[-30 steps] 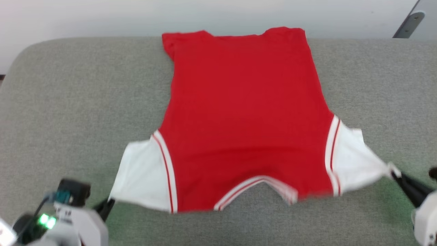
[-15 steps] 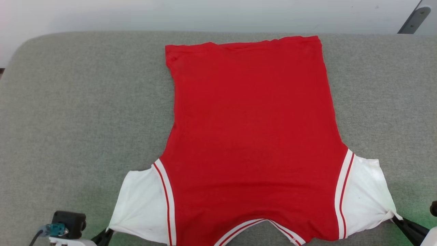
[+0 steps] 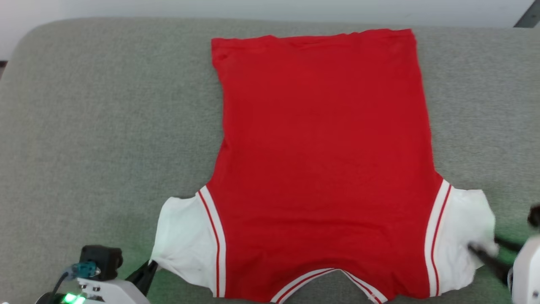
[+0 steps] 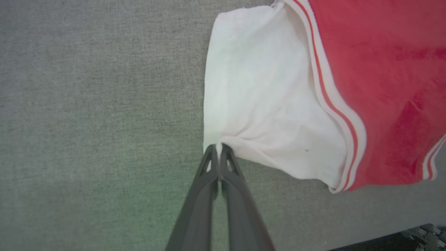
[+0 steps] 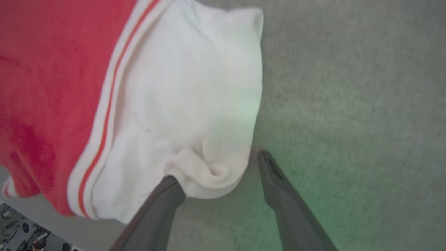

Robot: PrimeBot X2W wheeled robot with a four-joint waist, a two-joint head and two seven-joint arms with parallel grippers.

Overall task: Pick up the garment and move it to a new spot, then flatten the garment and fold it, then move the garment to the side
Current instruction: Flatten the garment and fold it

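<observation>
A grey cushion (image 3: pixel 105 126) spans the head view, with a strip of pale wall (image 3: pixel 126 6) along the top edge. At the lower left, a black camera block (image 3: pixel 101 259) sits on the left arm. Just right of it, the left gripper (image 3: pixel 147 270) points up and to the right at the lower-left sleeve (image 3: pixel 185 240).

The garment (image 3: pixel 325 160) lies flat on the cushion, right of centre, with a plain red face up. Its long axis runs up and down the frame. The straight hem (image 3: pixel 312 38) is at the top, and the striped V of the neckline (image 3: pixel 333 272) is at the bottom edge. The white sleeves spread to either side low in the frame. Nothing lies on or across the cloth.

At the lower right, the right gripper (image 3: pixel 483 244) overlaps the outer edge of the lower-right sleeve (image 3: pixel 464 228). It is blurred there, and its spread is hard to read.

The wrist views show the grips. In the left wrist view, the left gripper (image 4: pixel 217 148) is closed tight, pinching the corner of the white sleeve (image 4: pixel 264 104), which puckers toward the tips.

In the right wrist view, the right gripper (image 5: pixel 217 167) is spread wide and clamps nothing. Its left finger (image 5: pixel 163 198) touches the bunched corner of the sleeve (image 5: pixel 195 87). Its right finger (image 5: pixel 275 181) rests apart on bare cushion. A patch of dark patterned floor (image 5: pixel 21 233) shows at that view's bottom left.
</observation>
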